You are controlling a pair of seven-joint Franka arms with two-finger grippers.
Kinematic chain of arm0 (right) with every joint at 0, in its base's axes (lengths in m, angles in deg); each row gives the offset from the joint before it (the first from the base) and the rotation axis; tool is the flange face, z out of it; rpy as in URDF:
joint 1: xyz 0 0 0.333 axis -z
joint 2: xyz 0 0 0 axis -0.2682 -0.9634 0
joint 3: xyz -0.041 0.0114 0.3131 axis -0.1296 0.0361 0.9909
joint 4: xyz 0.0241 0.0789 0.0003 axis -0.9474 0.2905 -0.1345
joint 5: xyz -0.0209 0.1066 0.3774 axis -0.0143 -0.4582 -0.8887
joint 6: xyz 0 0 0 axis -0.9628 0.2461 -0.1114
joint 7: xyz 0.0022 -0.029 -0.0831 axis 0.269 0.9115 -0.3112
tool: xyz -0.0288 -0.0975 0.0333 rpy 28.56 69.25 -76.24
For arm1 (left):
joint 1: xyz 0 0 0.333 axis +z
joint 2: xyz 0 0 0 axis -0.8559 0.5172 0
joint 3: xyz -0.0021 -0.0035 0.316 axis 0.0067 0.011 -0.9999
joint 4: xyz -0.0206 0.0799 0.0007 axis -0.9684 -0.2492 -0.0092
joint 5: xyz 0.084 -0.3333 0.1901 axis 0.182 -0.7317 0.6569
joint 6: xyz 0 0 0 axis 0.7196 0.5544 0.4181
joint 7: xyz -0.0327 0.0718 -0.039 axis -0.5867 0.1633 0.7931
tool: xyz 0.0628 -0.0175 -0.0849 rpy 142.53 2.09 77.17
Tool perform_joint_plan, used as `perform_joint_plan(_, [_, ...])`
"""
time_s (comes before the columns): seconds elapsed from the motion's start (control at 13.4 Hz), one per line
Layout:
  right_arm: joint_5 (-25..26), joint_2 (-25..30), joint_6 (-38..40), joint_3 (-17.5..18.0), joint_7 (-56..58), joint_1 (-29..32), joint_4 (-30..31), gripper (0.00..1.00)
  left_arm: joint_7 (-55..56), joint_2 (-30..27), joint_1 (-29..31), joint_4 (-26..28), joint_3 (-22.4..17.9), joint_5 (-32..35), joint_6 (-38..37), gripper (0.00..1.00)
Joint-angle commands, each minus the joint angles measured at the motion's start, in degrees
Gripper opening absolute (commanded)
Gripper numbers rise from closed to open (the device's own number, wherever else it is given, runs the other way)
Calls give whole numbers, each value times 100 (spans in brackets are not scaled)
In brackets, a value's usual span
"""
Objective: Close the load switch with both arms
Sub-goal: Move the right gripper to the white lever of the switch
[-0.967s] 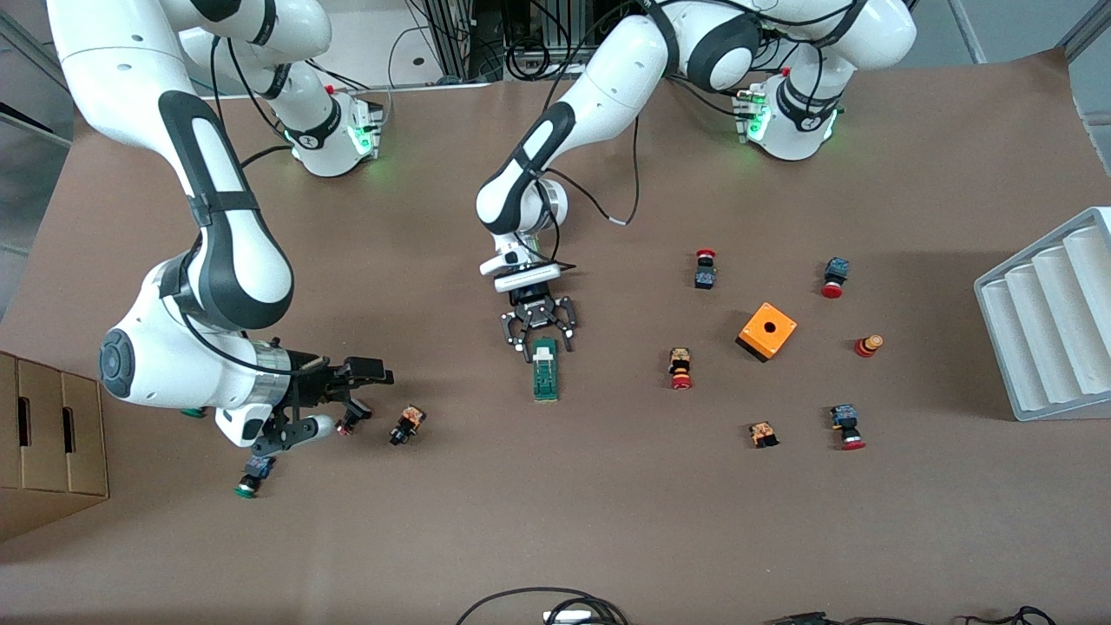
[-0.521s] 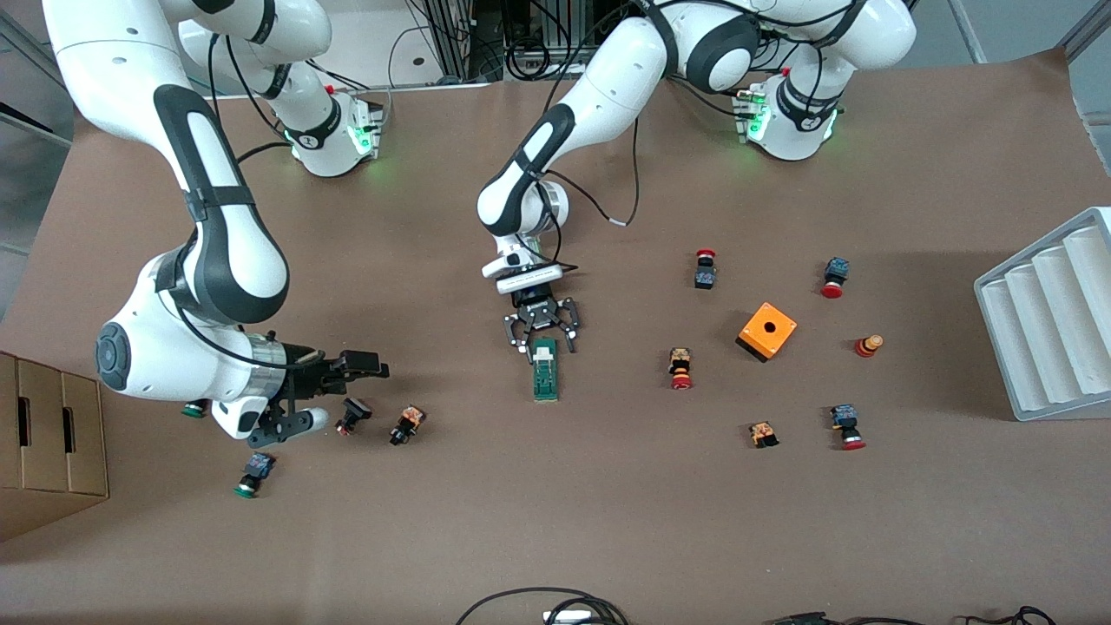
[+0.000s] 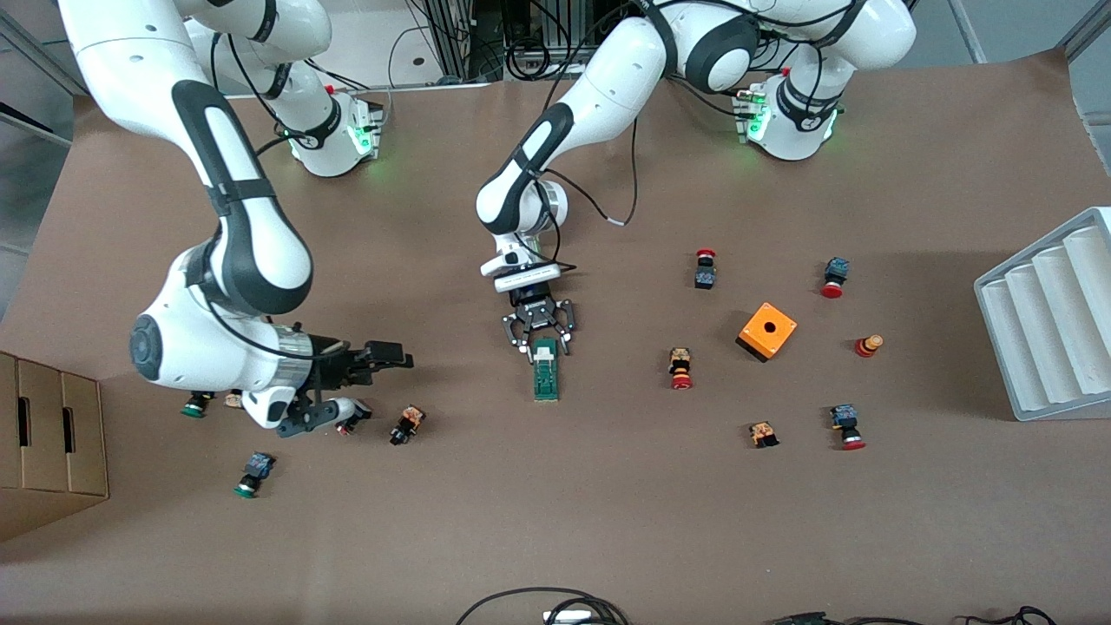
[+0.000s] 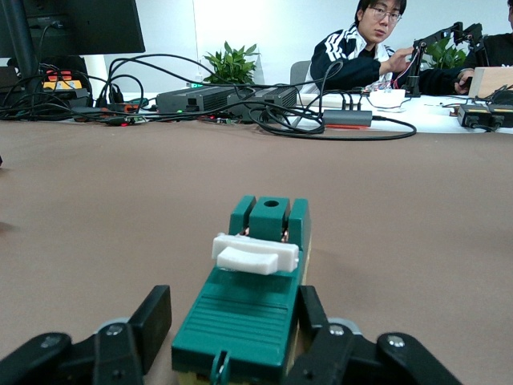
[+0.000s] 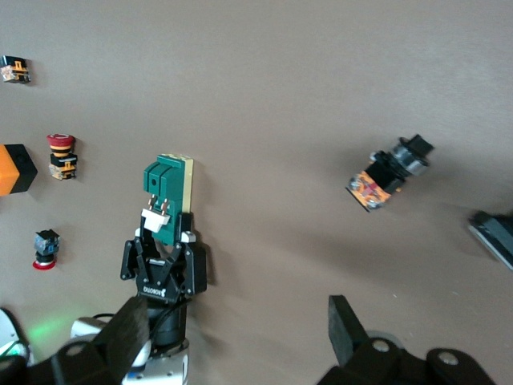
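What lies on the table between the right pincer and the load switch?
In the front view, two small push buttons lie near the right pincer; from there to the load switch, gripped by the left pincer, the table is bare.

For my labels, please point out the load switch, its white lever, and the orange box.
load switch [image 3: 545, 380], front view, on its green body.
white lever [image 4: 255, 253], left wrist view, on the middle of the lever.
orange box [image 3: 772, 337], front view, on its top face.

We see the load switch [image 4: 244, 321] cut off at the wrist view's edge, its end hidden between the fingers [image 4: 152, 317].
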Motion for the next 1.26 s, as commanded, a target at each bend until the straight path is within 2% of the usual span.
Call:
perform_joint_plan(0.0, [-464, -45, -277, -16, 32, -167, 151, 100, -3, 120, -18, -79, -67, 16, -170, 70])
perform_joint_plan(0.07, [-640, -89, -286, -16, 32, -176, 151, 100, -3, 128, -18, -87, -67, 16, -170, 64])
perform_joint_plan(0.37, [-870, -230, -435, -7, 32, -334, 160, 100, -3, 137, -18, -79, -67, 16, -170, 65])
perform_joint_plan(0.6, [-1502, -335, -479, -16, 41, -430, 221, 100, -3, 164, -36, -79, -67, 16, -196, 66])
perform_joint_plan(0.82, [-1547, -353, -864, -16, 32, -650, 379, 100, -3, 181, -53, -61, -58, 25, -232, 66])
perform_joint_plan(1.04, [-2090, -432, -1103, -16, 41, -878, 485, 100, 6, 216, -71, -52, -49, 25, -337, 68])
perform_joint_plan(1.19, [-2127, -467, -1226, -16, 32, -932, 494, 100, 6, 260, -71, -52, -49, 25, -337, 68])
